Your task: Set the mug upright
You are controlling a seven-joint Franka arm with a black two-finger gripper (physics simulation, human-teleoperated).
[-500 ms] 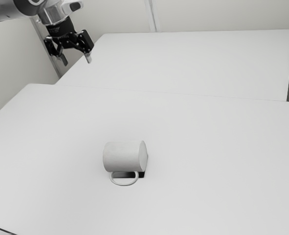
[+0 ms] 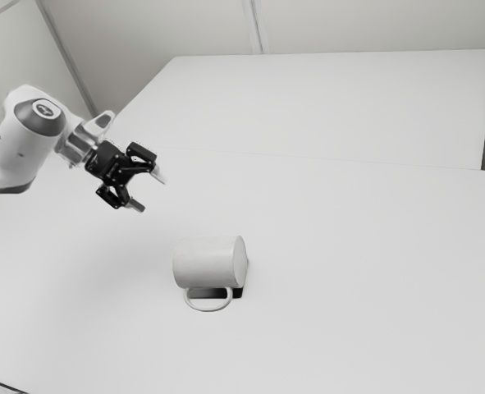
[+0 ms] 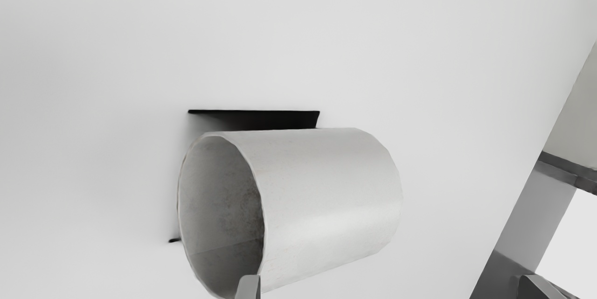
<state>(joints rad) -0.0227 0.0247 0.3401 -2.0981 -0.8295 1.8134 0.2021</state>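
Lying on its side on the white table (image 2: 349, 287), the mug (image 2: 201, 261) is facing three o'clock in the exterior view with its open mouth (image 3: 219, 205), while its base (image 2: 240, 261) is pointing to nine and its handle (image 2: 209, 309) is jutting out at six. The gripper (image 2: 148, 190) is hovering well apart from it, toward the mug's eleven o'clock; its fingers (image 3: 249, 287) are standing wide apart and holding nothing.

The mug is looking like glazed ceramic: stiff, probably light enough for one pinch, yet smooth and round, so I am expecting it to roll or slip under a lopsided squeeze. The rim (image 3: 261, 196) is seeming thin and is likely asking for gentle contact, as a hard knock could be chipping it. For the hold, I am favouring the mouth end, with one finger going inside and the other pressing the outer wall (image 3: 326, 196). That grip would be letting the mouth end rise while the base is turning down onto the table. The handle is looking less suitable, since pulling there could be twisting the body.
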